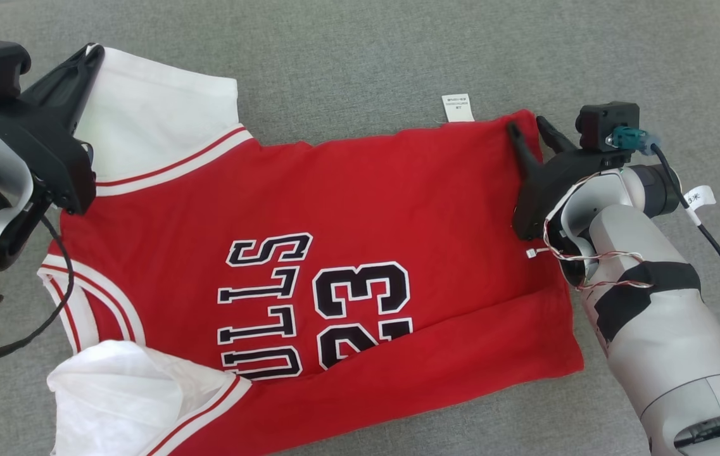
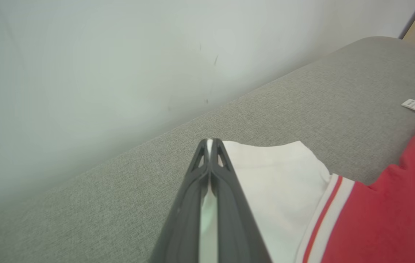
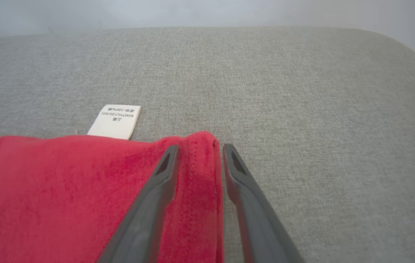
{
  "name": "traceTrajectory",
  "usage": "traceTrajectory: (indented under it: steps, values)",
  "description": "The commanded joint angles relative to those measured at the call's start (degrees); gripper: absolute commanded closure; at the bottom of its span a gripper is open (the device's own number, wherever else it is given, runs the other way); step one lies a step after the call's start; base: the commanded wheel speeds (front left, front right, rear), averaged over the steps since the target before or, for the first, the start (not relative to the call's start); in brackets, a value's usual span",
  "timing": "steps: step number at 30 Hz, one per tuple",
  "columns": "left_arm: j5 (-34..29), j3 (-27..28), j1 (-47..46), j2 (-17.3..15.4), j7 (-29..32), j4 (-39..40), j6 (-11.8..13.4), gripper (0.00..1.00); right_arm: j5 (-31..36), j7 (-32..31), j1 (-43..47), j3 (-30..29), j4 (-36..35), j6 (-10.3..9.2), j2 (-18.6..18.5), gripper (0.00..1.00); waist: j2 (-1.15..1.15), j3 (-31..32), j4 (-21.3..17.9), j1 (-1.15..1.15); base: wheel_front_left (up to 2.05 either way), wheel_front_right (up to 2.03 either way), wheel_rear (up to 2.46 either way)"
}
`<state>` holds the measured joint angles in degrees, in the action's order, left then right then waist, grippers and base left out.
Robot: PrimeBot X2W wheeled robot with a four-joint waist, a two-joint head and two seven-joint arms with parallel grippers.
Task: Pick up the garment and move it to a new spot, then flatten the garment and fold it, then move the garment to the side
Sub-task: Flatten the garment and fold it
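Lying spread on grey upholstered surface point(image 1: 360, 57): red jersey point(image 1: 334, 209). Left end effector point(image 1: 90, 57) clamped on white sleeve point(image 1: 157, 114); right end effector point(image 1: 527, 125) parted, astride hem corner point(image 3: 200, 146). Likely anchoring both ends for fold.

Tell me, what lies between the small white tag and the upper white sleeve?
Nothing but bare grey cushion, from the tag to the sleeve; the head view shows it plainly.

Red garment point(image 1: 366, 190), white sleeves point(image 1: 157, 107), red-striped trim, black white-edged 23; grey cushion point(image 1: 366, 57); white label point(image 1: 458, 107).
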<state>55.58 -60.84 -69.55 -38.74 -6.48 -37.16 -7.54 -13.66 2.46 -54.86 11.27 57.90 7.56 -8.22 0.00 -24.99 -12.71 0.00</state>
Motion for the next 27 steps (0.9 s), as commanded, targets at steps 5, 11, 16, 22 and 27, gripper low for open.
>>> traceTrajectory:
  steps: [5, 11, 16, 22, 27]
  values:
    - [0.5, -0.6, -1.2, 0.2, -0.7, 0.1, 0.1, 1.00, -0.3, 0.8, -2.0, -0.2, 1.6, -0.11, -0.1, 1.00, 0.00, -0.7, 0.9, 0.00, 0.00, 0.00, 0.00]
    - [0.5, 0.0, -2.2, 0.4, -3.3, -1.1, 0.1, 1.00, 1.4, 5.8, -4.0, -1.3, 3.3, -0.11, -0.9, 1.00, 0.00, 0.0, 1.8, 0.00, 0.00, 0.00, 0.00]
    - [1.2, -0.6, 0.1, 1.5, -4.8, -1.4, 0.1, 1.00, 1.2, 8.0, -2.7, -1.0, 5.1, -0.11, 0.0, 1.00, 0.00, 2.2, 2.1, 0.00, 0.00, 0.00, 0.00]
    - [2.9, 0.4, 4.9, 1.7, -7.6, 0.9, 0.3, 1.00, -1.4, 10.7, 1.6, 0.7, 4.8, -0.11, -0.4, 1.00, 0.00, 5.7, 2.9, 0.00, 0.00, 0.00, 0.00]
    - [3.2, 2.4, 10.4, 0.4, -8.6, 5.0, 1.6, 1.00, -4.0, 11.6, 5.7, 2.1, 3.6, -0.10, -1.1, 1.00, 0.00, 7.9, 3.4, 0.00, 0.00, 0.00, 0.00]
